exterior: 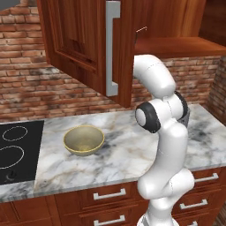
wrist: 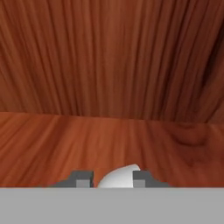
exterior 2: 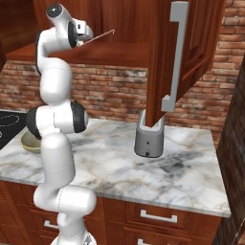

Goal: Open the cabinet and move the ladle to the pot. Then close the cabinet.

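The pincer [wrist: 113,179] is inside the cabinet [wrist: 109,65], low over its floor board. It is clenched on the ladle [wrist: 120,174], whose pale rounded part fills the gap between the two dark tips. One ladle is in sight. In the right base view its thin handle [exterior 2: 100,36] juts out of the cabinet's open front past the hand.

Ahead of the pincer the cabinet's back wall stands near, with bare board on both sides.

The cabinet has two doors, both swung wide. The left door [exterior: 84,39] and the right door [exterior 2: 191,48] each carry one long silver bar handle [exterior: 112,48]. The arm rises through the gap between them, closer to the left door's edge.

Below the cabinet runs one marble counter [exterior: 128,154] along a brick wall [exterior: 26,88]. One yellowish bowl [exterior: 84,140] sits on it under the left door, open counter all round it. One grey appliance [exterior 2: 149,139] stands under the right door's lower corner; whether the two touch I cannot tell. A black cooktop [exterior: 17,152] with two rings lies left of the bowl. Under the counter's front edge, five drawer handles [exterior: 109,193] show.
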You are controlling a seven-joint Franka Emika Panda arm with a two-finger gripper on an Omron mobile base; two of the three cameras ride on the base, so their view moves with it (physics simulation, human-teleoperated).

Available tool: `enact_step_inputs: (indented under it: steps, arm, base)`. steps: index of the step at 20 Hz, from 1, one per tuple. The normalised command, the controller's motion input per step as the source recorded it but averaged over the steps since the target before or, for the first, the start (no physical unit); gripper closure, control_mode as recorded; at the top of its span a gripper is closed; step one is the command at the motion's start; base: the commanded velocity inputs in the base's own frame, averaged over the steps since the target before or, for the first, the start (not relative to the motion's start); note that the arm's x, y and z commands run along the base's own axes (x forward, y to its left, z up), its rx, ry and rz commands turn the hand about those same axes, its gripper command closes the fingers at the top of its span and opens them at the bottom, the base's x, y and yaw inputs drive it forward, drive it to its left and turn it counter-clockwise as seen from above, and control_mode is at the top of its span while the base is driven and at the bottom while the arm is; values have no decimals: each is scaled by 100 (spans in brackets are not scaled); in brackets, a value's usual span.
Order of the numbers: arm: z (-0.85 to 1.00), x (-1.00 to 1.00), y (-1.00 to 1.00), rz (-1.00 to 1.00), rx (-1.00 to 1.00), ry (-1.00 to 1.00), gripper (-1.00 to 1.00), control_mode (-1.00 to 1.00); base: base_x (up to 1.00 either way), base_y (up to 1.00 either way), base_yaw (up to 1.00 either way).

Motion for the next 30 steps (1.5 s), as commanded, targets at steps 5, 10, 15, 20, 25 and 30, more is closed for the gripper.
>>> enact_step_inputs:
  steps: [5, 10, 15, 20, 25, 30]
  arm:
    - [-10, -45, -2, -2, 0, 4, 100, -100]
    - [-19, -86, -6, -4, 0, 1, 100, -100]
    - [-22, -100, -23, -2, 0, -9, 100, -100]
    - [0, -100, -46, -3, 3, -8, 100, -100]
    - [0, -100, -56, -4, 6, 0, 100, -100]
    - [-7, -100, -48, -5, 6, 1, 100, -100]
  base:
    - [0, 0, 0]
    - [0, 0, 0]
    - [0, 0, 0]
    - [0, 0, 0]
    - [0, 0, 0]
    - [0, 0, 0]
